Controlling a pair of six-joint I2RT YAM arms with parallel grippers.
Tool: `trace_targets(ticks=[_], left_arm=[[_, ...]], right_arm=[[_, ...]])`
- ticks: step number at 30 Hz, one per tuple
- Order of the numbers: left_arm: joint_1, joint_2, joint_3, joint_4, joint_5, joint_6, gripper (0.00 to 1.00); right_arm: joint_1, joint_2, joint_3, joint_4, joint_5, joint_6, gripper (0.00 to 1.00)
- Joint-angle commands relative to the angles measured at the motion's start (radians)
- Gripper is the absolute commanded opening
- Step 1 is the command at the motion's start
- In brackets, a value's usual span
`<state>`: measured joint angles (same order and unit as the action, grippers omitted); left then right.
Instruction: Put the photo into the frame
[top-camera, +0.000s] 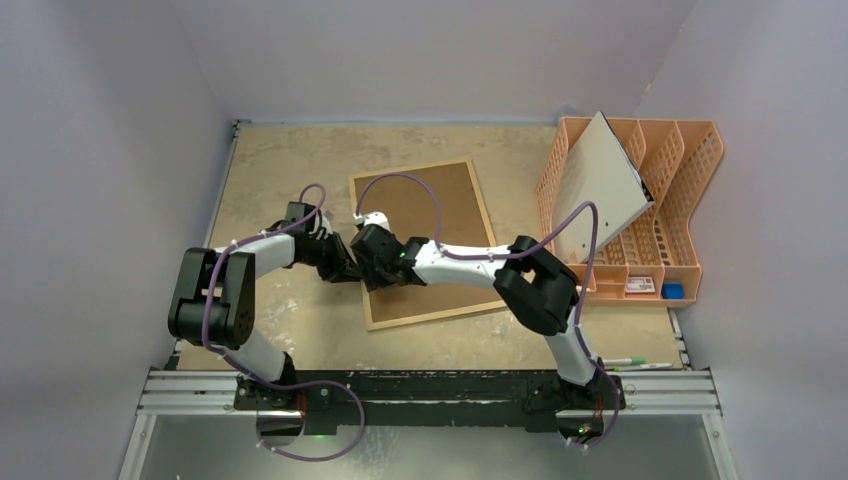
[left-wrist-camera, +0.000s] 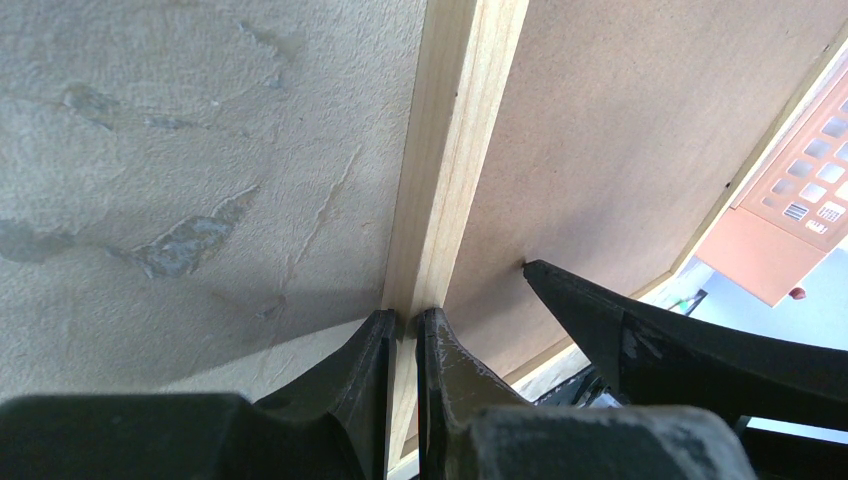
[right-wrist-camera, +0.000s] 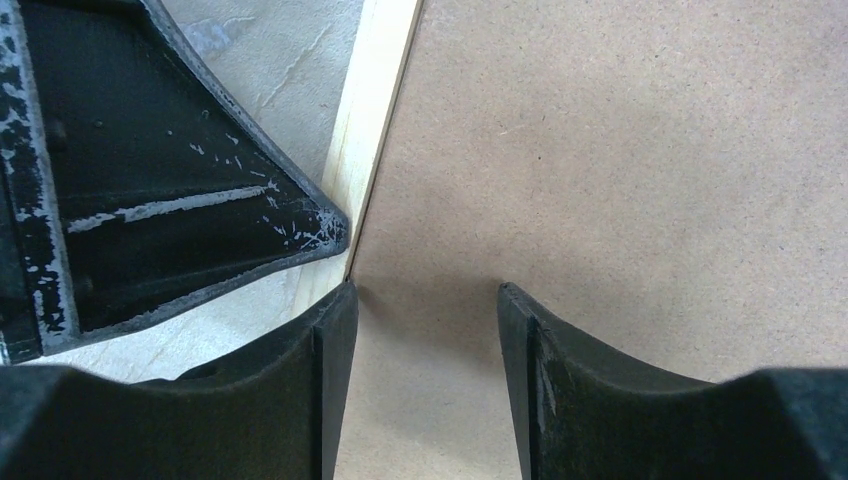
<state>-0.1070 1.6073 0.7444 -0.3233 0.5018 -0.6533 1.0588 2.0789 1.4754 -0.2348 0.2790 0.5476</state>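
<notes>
The frame (top-camera: 440, 200) lies face down on the table, its brown fibreboard back up. In the left wrist view my left gripper (left-wrist-camera: 405, 318) is shut on the frame's light-wood left rail (left-wrist-camera: 450, 150), one finger on each side of it. My right gripper (right-wrist-camera: 425, 290) stands open just over the back board (right-wrist-camera: 620, 150), right beside that rail (right-wrist-camera: 375, 90), with nothing between its fingers. From above, both grippers meet at the frame's left edge: the left gripper (top-camera: 345, 265) and the right gripper (top-camera: 368, 248). The photo is out of view.
An orange plastic file rack (top-camera: 680, 200) stands at the back right with a grey-white board (top-camera: 600, 190) leaning in it. A small blue object (top-camera: 673, 291) sits in its front tray. Pens (top-camera: 630, 362) lie at the table's near right edge. Walls close in on both sides.
</notes>
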Motion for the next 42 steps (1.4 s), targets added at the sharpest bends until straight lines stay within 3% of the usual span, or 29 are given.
trace_targets(ticks=[1,9,25,42], left_arm=[[0.005,0.066,-0.042,-0.083,-0.213,0.050,0.07],[0.005,0.066,-0.040,-0.084,-0.213,0.050,0.07],[0.005,0.054,-0.055,-0.090,-0.223,0.041,0.07],[0.012,0.048,-0.062,-0.100,-0.267,0.021,0.07]], right_arm=[[0.002,0.066,-0.002,-0.071,-0.011,0.000,0.58],[0.010,0.103,0.029,-0.095,-0.018,0.011,0.61],[0.029,0.271,0.168,-0.316,-0.039,0.112,0.59],[-0.004,0.354,0.110,-0.327,-0.121,0.090,0.26]])
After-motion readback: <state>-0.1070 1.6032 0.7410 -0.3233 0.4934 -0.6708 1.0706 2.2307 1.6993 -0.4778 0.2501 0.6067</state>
